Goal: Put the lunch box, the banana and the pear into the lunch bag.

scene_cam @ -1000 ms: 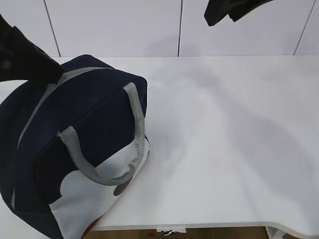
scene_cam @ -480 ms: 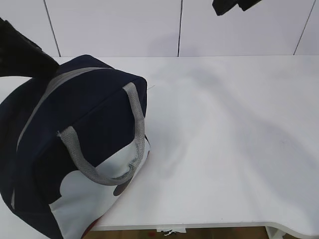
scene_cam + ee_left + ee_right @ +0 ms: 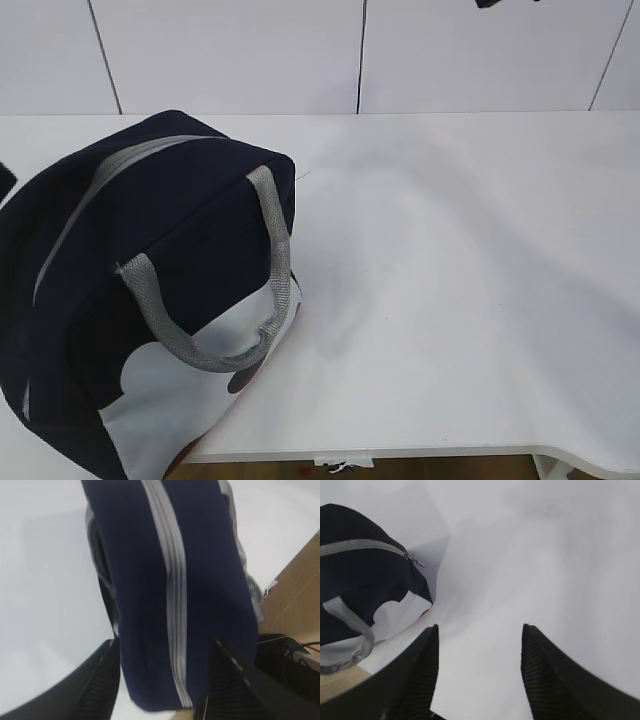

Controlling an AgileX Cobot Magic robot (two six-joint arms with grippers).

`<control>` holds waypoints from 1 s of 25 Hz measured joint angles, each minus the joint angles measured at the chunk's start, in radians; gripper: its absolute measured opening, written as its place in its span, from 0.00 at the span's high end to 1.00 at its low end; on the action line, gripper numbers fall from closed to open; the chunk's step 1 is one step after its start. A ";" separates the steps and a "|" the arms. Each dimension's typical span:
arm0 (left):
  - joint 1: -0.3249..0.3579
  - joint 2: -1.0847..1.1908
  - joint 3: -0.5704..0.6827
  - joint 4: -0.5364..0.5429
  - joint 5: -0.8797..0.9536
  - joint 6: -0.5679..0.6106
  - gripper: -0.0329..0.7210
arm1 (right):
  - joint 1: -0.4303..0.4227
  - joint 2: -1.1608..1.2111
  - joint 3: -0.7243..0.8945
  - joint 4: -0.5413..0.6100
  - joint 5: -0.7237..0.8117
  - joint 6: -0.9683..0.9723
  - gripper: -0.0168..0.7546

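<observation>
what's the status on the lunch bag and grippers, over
Left gripper open, right gripper open, both empty. Lunch bag zipped shut on table. Nothing in the way.

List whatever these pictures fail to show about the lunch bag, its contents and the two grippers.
- Contents of the lunch bag: hidden in every view by the fabric and the zipper, which looks closed.
- Bag's near bottom corner: cut off by the exterior view's lower-left edge.
- Right gripper: only a dark scrap at the exterior view's top edge.
- Left gripper: almost out of the exterior view; its wrist view is blurred.
</observation>
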 joint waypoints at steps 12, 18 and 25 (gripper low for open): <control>0.000 -0.154 0.000 0.159 0.185 -0.262 0.39 | 0.000 -0.341 0.325 0.001 0.002 0.019 0.47; 0.000 -0.280 0.000 0.162 0.194 -0.311 0.39 | 0.000 -0.517 0.481 0.001 0.002 0.020 0.47; 0.000 -0.470 -0.005 0.162 0.202 -0.315 0.39 | 0.000 -0.725 0.615 0.001 0.004 0.020 0.47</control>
